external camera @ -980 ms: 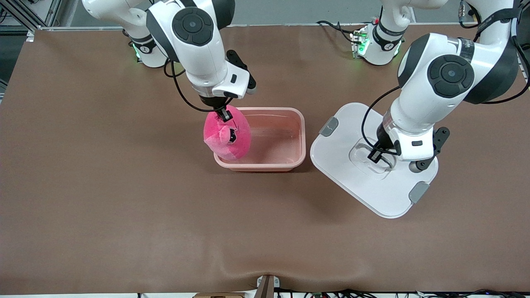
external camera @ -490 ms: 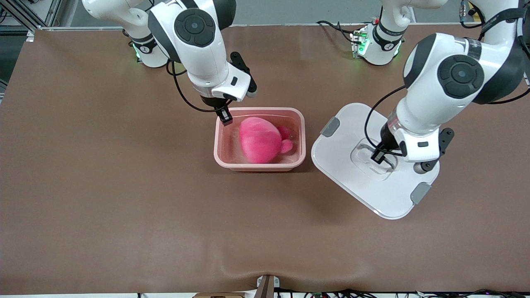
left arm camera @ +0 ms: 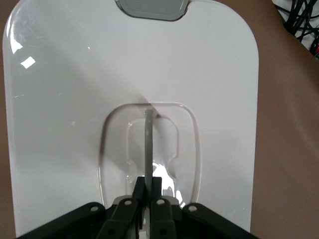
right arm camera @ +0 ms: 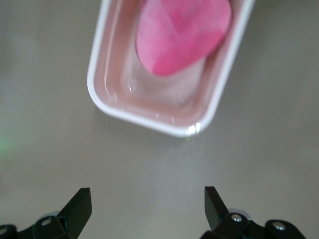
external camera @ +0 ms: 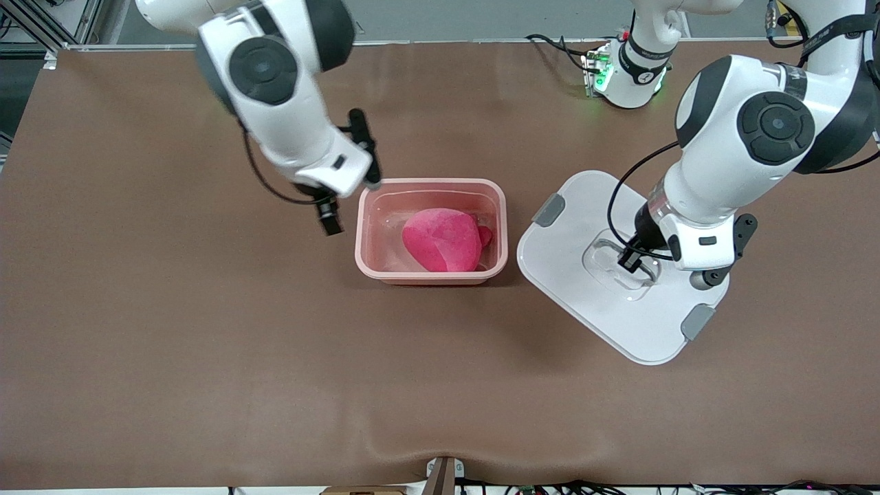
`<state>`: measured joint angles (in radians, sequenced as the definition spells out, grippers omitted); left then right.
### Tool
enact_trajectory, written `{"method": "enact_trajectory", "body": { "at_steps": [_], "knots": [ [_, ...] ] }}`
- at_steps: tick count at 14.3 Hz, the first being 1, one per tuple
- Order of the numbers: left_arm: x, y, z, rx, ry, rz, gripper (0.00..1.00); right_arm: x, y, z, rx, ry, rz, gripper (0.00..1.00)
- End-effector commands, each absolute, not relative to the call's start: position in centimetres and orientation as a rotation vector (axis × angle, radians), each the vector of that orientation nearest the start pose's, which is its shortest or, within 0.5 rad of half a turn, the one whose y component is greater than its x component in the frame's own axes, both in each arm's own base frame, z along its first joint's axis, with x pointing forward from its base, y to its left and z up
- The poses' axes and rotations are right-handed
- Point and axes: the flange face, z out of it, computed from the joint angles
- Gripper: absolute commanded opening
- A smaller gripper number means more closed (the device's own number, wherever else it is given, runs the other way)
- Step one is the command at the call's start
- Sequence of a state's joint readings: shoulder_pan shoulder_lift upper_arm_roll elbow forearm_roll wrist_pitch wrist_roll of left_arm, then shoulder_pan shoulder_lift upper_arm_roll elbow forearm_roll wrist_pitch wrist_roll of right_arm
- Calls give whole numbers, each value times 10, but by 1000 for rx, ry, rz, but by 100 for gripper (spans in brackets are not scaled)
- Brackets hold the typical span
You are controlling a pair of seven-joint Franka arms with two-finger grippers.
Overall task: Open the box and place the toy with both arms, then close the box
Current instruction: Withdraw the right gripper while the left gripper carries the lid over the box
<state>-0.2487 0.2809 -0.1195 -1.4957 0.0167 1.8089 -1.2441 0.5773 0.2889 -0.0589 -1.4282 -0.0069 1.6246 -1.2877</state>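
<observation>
The translucent pink plastic tub [external camera: 431, 234] of the box is taken as landmark. The white rounded lid [external camera: 622, 268] is seen beside it, toward the left arm's end of the table, and its clear centre handle [left arm camera: 148, 142] is pinched by the closed left gripper [external camera: 629, 261]. The hot-pink plush toy [external camera: 443, 239] is lying inside the tub. The right gripper [external camera: 330, 218], fingers spread and empty, is held over the table just beside the tub. Closing seems in hand: the lid must be carried over the tub and pressed down.

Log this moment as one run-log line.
toy: in tub | right gripper: open, over table beside tub | left gripper: shut on lid handle | lid: off, beside tub
</observation>
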Motion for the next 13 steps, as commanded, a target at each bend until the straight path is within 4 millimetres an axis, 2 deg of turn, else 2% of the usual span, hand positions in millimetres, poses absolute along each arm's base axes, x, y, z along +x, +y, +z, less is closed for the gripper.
{"method": "enact_trajectory", "body": {
  "at_steps": [1, 3, 6, 7, 9, 10, 13],
  "knots": [
    [603, -240, 520, -2846, -1432, -1, 0, 571, 260, 540, 2098, 2357, -169, 100],
    [595, -262, 516, -2815, -1476, -5, 0, 581, 221, 540, 2309, 2172, -208, 100],
    [585, -292, 510, -2779, -1545, -3, 0, 577, 221, 539, 2549, 1857, -258, 100],
    [582, -299, 511, -2759, -1597, -12, 0, 578, 214, 539, 2599, 1782, -278, 100],
    [577, -321, 516, -2727, -1745, -40, 0, 582, 179, 552, 2707, 1608, -260, 100],
    [574, -329, 513, -2683, -1834, -43, 0, 583, 168, 563, 2746, 1540, -223, 100],
    [560, -365, 503, -2593, -1976, -38, 0, 579, 155, 584, 2875, 1279, -161, 100]
  ]
}}
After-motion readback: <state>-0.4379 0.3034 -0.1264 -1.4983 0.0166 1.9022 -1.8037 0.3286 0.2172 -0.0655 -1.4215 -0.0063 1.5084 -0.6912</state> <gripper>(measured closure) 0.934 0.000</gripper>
